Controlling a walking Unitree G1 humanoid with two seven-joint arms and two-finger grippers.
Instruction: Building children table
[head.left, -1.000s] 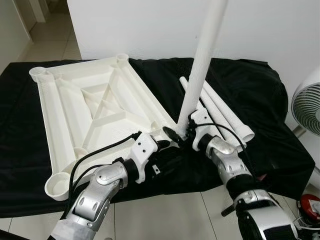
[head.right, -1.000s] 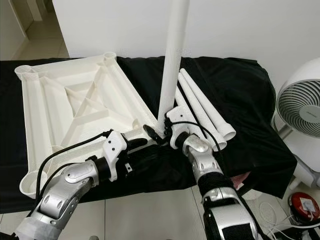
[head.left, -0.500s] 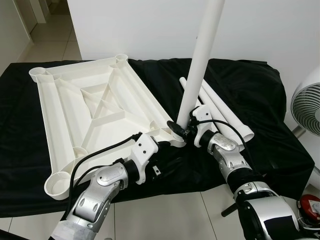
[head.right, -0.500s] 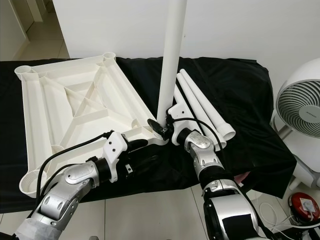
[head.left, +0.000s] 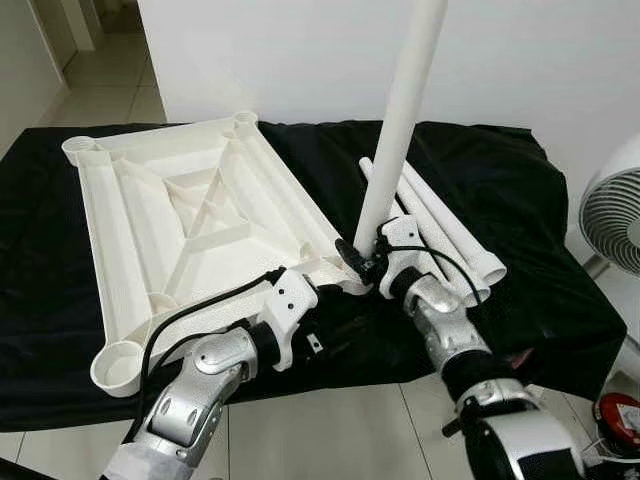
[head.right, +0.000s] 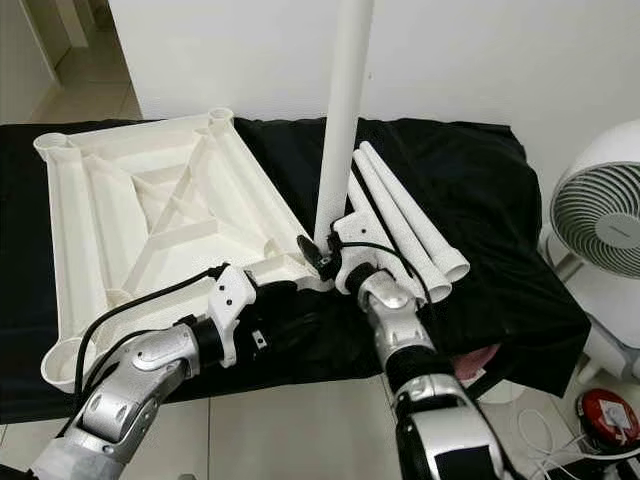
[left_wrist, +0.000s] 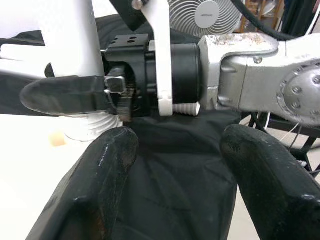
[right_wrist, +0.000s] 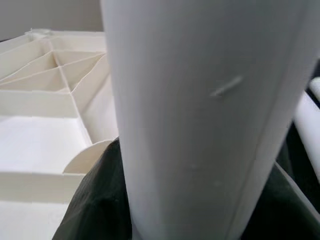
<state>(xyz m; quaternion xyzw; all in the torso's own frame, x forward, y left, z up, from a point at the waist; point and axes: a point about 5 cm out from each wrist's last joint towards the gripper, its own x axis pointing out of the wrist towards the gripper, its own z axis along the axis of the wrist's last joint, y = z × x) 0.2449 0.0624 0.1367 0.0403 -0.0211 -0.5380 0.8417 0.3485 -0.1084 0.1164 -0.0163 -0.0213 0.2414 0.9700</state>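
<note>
The white tabletop (head.left: 200, 210) lies upside down on a black cloth, with round sockets at its corners. Over its near right corner a white table leg (head.left: 400, 120) stands almost upright. My right gripper (head.left: 362, 262) is shut on the leg's lower part. The leg's ribbed end (left_wrist: 95, 125) sits just above the corner in the left wrist view. My left gripper (left_wrist: 177, 137) is open and holds nothing. It rests low over the cloth at the front edge, just left of the right gripper. The leg (right_wrist: 200, 125) looms close in the right wrist view.
Three loose white legs (head.left: 450, 225) lie side by side on the cloth to the right of the upright one. A white fan (head.right: 600, 215) stands on the floor at the far right, with a red object (head.left: 620, 410) below it. A white wall rises behind.
My right gripper has shifted the leg's lower end slightly back from the tabletop's near right corner, and the leg stands a little straighter. The left gripper has hardly moved.
</note>
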